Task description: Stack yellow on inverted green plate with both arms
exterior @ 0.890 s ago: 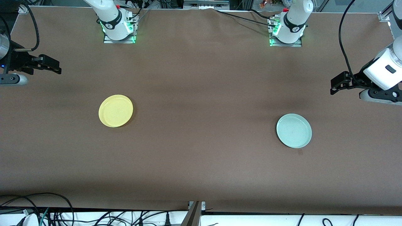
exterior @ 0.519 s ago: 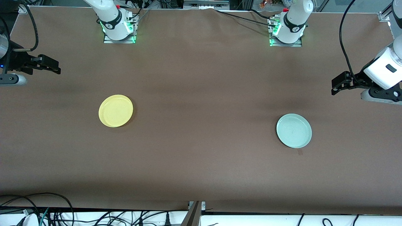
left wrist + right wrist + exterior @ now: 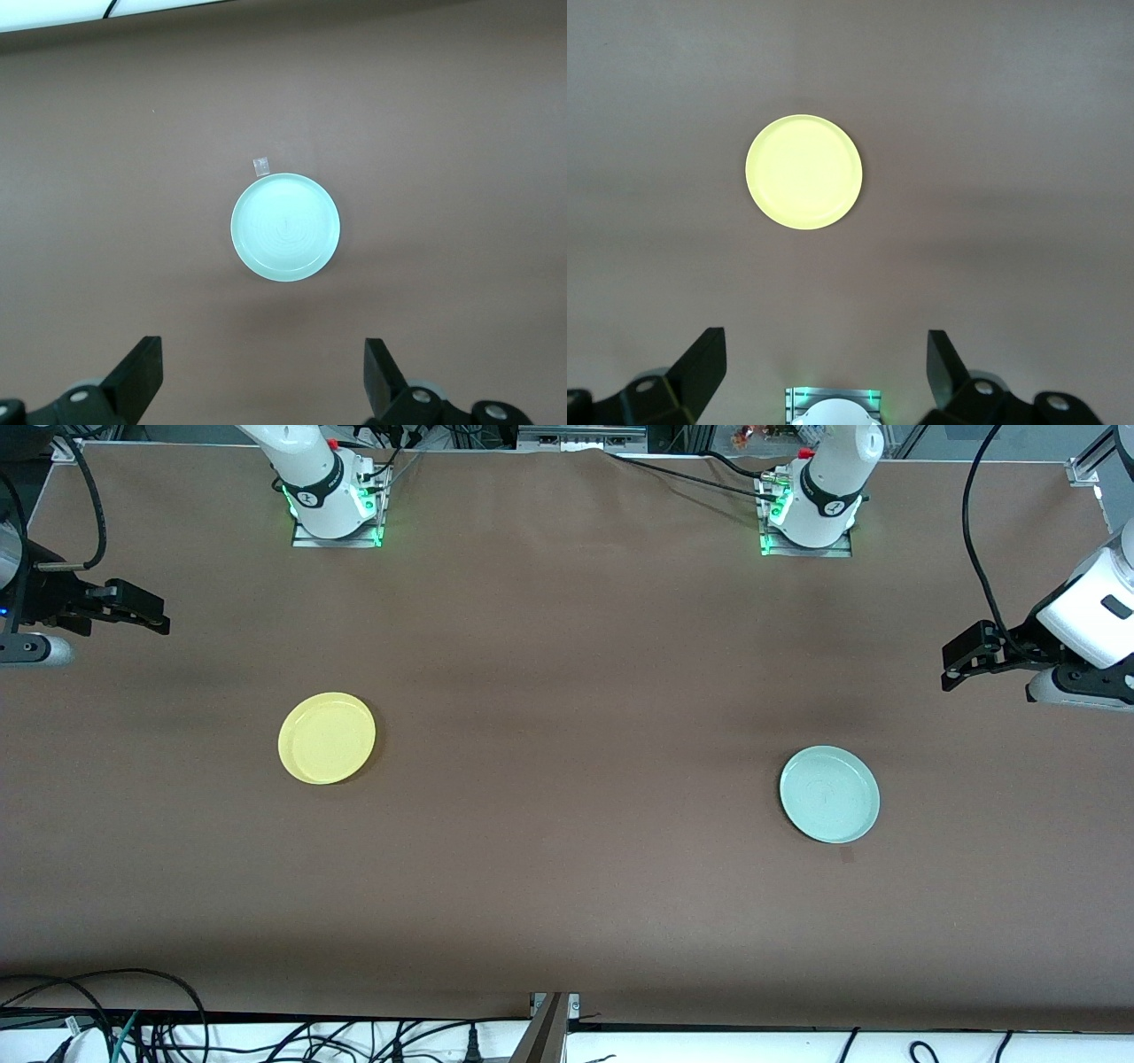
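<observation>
Your left gripper [image 3: 961, 662] hangs in the air over the left arm's end of the brown cloth-covered table [image 3: 567, 886], with its two black fingers [image 3: 139, 376] spread wide apart and nothing between them. It touches nothing. In the left wrist view you see the round, shallow, pale mint-green plate [image 3: 285, 227] framed in the gap between those fingers, lying flat on the cloth well below them.

Your right gripper [image 3: 133, 609] hangs over the right arm's end of the table, and its black fingers [image 3: 698, 367] are likewise spread wide, holding nothing and touching nothing. The right wrist view shows you the round, shallow, plain yellow plate [image 3: 803, 172] centred between them, flat on the cloth.

On the table, the yellow plate [image 3: 327, 738] sits toward the right arm's end and the green plate [image 3: 829, 794] toward the left arm's end, the two well apart. The green plate lies a little nearer to the front camera than the yellow one. The yellow plate rests with the raised rim upward and the hollow side showing, the green one upside down; faint concentric rings are visible in the green one. A small pale square of tape [image 3: 261, 165] lies on the cloth just beside the green plate's rim, on the side nearer the front camera.
</observation>
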You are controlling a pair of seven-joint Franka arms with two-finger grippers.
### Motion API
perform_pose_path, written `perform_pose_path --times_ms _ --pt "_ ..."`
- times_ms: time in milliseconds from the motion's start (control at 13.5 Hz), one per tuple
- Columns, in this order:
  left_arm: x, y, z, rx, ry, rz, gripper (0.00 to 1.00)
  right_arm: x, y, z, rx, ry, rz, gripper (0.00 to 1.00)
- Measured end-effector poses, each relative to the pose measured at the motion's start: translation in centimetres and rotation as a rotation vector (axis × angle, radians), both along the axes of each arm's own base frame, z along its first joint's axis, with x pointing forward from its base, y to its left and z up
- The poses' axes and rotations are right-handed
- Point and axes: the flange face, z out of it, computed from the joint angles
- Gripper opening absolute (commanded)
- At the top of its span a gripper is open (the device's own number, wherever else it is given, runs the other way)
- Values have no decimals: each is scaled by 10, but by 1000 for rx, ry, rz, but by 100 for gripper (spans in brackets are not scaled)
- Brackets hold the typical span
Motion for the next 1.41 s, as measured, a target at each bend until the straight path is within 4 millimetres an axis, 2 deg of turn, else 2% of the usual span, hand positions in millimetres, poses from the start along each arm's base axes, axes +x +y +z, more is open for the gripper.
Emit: perform_pose_path --times_ms 668,1039,1410 --pt "0 0 0 1 1 0 100 0 -3 -1 0 3 -6 100" --pt "0 9 -1 2 4 16 100 0 -3 -1 0 3 -6 100" --pt "12 16 -30 -1 59 26 100 0 -3 -1 0 3 -6 100"
